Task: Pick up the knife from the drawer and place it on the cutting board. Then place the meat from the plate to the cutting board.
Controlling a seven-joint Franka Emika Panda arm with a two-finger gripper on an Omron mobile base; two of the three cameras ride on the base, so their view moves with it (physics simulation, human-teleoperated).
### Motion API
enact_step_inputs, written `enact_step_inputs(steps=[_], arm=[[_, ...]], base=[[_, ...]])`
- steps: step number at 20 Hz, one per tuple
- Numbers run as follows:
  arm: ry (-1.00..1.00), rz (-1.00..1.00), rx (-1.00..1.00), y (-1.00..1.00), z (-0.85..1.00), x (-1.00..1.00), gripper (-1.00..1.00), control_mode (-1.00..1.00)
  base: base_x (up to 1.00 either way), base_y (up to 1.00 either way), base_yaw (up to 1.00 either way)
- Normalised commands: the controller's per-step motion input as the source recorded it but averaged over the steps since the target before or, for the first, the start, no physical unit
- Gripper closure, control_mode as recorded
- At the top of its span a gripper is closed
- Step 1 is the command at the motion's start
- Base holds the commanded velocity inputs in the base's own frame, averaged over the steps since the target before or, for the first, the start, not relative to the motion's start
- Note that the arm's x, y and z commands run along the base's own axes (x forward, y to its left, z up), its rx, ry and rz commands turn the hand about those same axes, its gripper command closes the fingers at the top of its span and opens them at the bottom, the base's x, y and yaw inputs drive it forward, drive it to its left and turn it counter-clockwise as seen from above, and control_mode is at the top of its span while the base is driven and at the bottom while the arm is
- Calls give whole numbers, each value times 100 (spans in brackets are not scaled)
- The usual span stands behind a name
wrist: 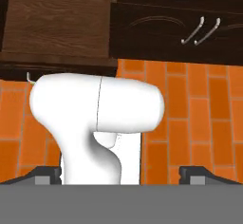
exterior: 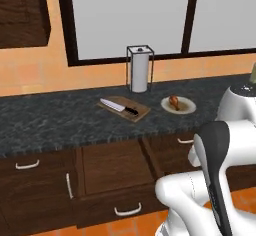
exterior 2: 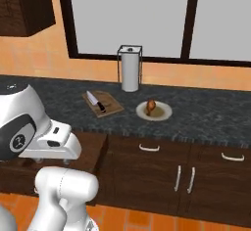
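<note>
On the dark speckled stone counter (exterior: 50,117), toward the left of the group of objects, a small thin rectangular brown wooden cutting board (exterior: 126,109) (exterior 2: 104,103) is seen lying flat. A chef's knife with a broad silver blade and a black handle (exterior: 119,107) (exterior 2: 95,101) is laid on top of it, the blade pointing left and away, the handle toward the board's near right part. Behind the board, against the orange wall, an upright white paper-towel roll in a thin wire holder (exterior: 139,70) (exterior 2: 130,69) is placed. Just to the right of the board, apart from it, a round shallow cream-white plate with a tan-brown centre (exterior: 185,109) (exterior 2: 164,111) is set, and a small glossy reddish-brown drumstick-shaped piece of meat (exterior: 173,102) (exterior 2: 150,107) is rested on it.

Below the counter, a dark wooden drawer (exterior: 115,167) (wrist: 59,23) is seen pulled open.

In the hand view, the two-finger gripper (wrist: 121,175) is pointed down at the orange tiled floor (wrist: 199,118), its dark tips spread wide apart at the bottom corners, with nothing held between them.
</note>
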Motion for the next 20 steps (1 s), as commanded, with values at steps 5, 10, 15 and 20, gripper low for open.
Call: enact_step_inputs(steps=[5,10,15,20], arm=[[0,0,0,0,0,0,-100,100],[0,0,0,0,0,0,-100,100],[0,0,0,0,0,0,-100,100],[0,0,0,0,0,0,-100,100]], base=[[25,-100,6],[88,-89,21],[75,-41,9],[34,-7,0]])
